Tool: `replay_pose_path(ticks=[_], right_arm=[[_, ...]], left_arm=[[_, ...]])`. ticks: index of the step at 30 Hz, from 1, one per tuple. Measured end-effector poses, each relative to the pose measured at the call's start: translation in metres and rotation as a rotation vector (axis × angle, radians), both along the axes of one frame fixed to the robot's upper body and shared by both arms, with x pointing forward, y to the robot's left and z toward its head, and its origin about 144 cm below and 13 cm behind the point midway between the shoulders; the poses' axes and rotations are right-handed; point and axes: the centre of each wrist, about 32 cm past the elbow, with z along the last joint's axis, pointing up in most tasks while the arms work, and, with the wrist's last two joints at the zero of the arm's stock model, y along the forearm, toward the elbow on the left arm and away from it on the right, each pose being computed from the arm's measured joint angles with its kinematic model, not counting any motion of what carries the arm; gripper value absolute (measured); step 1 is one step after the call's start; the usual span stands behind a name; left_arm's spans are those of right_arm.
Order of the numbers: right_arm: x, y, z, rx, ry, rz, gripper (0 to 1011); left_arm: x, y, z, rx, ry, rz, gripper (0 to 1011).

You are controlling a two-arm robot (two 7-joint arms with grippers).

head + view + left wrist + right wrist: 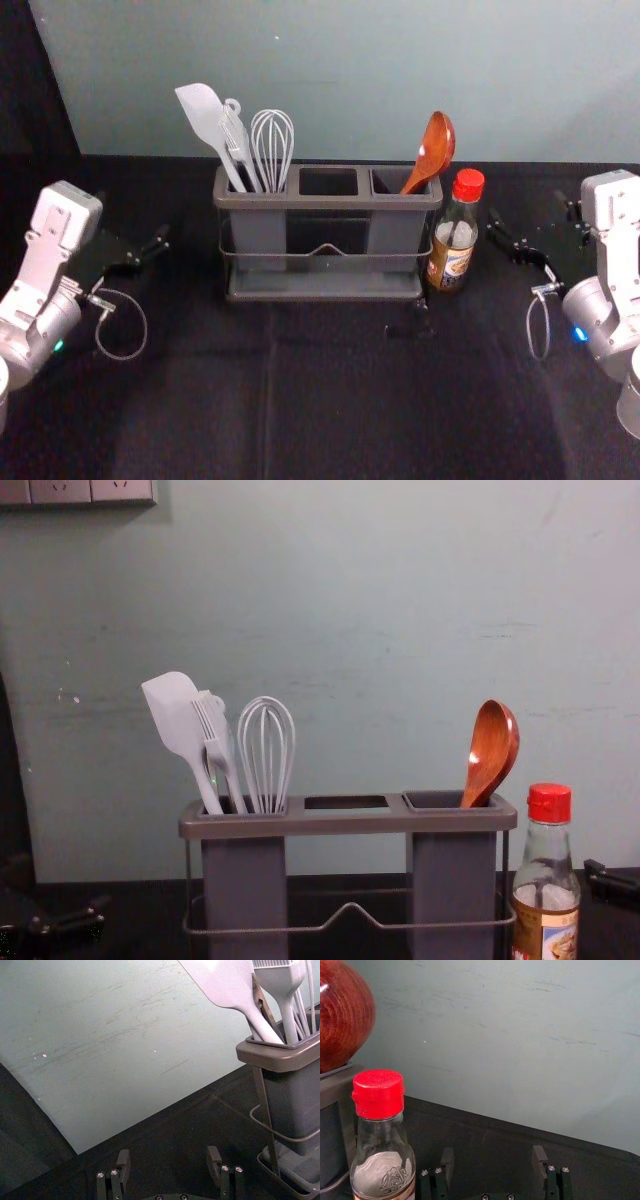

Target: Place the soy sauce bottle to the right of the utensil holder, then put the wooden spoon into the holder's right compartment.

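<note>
On the left I have my left hand (169, 1161) idle, fingers wide, beside the holder (322, 283) with its white spatula (204, 115) and whisk (272, 140). The wooden spoon (434, 150) leans in the right compartment (455, 885), and the soy sauce bottle (456, 240) stands upright just right of the holder. Farther right, my right hand (493, 1161) is wide and empty; I judge both placements done, and it is already backed away, clear of the bottle.
</note>
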Motion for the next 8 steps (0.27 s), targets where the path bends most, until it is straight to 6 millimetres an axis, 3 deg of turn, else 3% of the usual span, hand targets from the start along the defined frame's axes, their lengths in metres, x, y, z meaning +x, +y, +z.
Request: replay_pose_path(ticks=[8], right_arm=[[0.0000, 0.0000, 0.0000, 0.000, 0.000, 0.000, 1002]], left_arm=[[0.0000, 0.0000, 0.0000, 0.000, 0.000, 0.000, 1005]])
